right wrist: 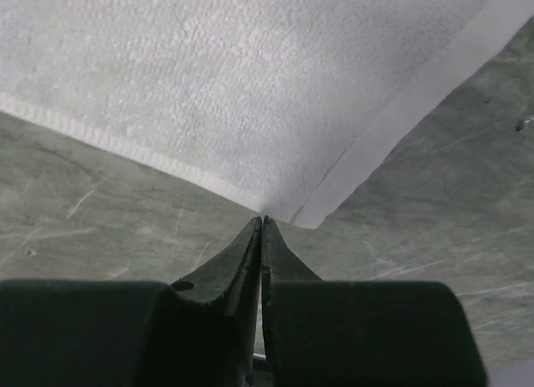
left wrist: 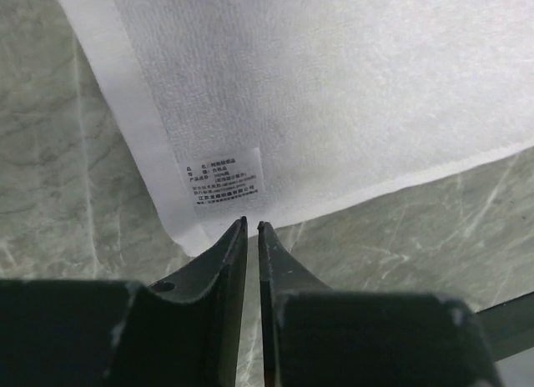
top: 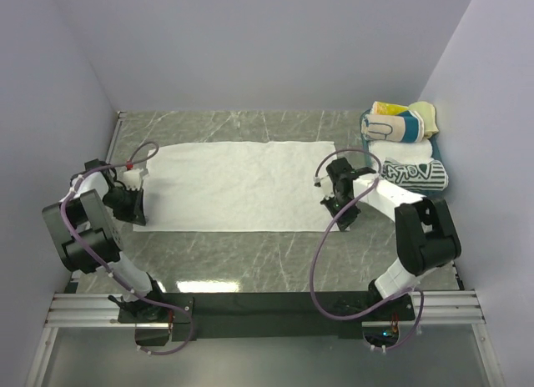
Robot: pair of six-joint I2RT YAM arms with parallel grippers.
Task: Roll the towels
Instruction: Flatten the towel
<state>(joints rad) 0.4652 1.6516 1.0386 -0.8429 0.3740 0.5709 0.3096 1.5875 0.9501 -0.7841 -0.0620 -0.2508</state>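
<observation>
A large white towel [top: 242, 187] lies spread flat on the marble table [top: 250, 262]. My left gripper [top: 135, 218] is down at the towel's near-left corner. In the left wrist view its tips [left wrist: 251, 225] sit on the hem of the towel [left wrist: 334, 87], just beside a printed label [left wrist: 221, 180]. Only a thin slit shows between the jaws. My right gripper [top: 343, 223] is at the near-right corner. In the right wrist view its tips [right wrist: 263, 218] are pressed together on the towel's [right wrist: 250, 70] edge, where the cloth puckers.
Several rolled towels lie in a basket at the back right, among them a yellow-teal-white striped one [top: 399, 124] and a white one with dark print [top: 413, 174]. Purple walls close in the left, back and right sides. The arm bases stand on a rail at the near edge.
</observation>
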